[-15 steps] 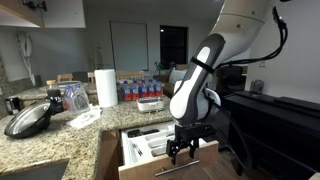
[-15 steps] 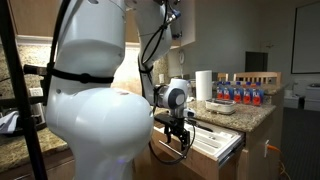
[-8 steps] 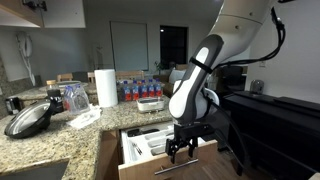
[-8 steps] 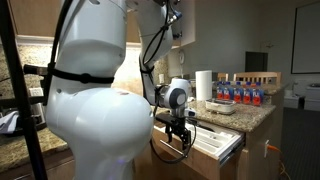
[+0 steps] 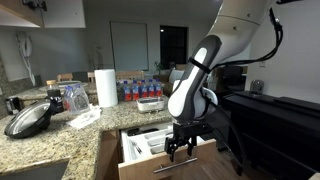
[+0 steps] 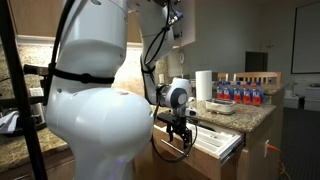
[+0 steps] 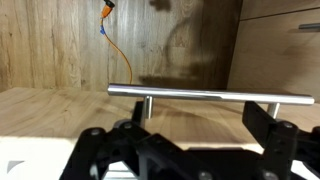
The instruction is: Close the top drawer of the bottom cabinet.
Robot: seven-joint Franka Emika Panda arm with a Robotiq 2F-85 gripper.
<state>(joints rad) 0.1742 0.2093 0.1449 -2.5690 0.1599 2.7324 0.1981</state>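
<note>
The top drawer of the bottom cabinet stands pulled out, with a white cutlery tray and utensils inside; it also shows in an exterior view. My gripper hangs at the drawer's front edge, fingers pointing down, also seen in an exterior view. In the wrist view the light wood drawer front and its silver bar handle lie just beyond my gripper, whose fingers are spread apart and hold nothing.
The granite counter carries a black pan, a paper towel roll, water bottles and a dish. A dark counter stands close by. An orange cord hangs on the wood panel.
My gripper has shifted very slightly toward the drawer; the drawer has not visibly moved.
</note>
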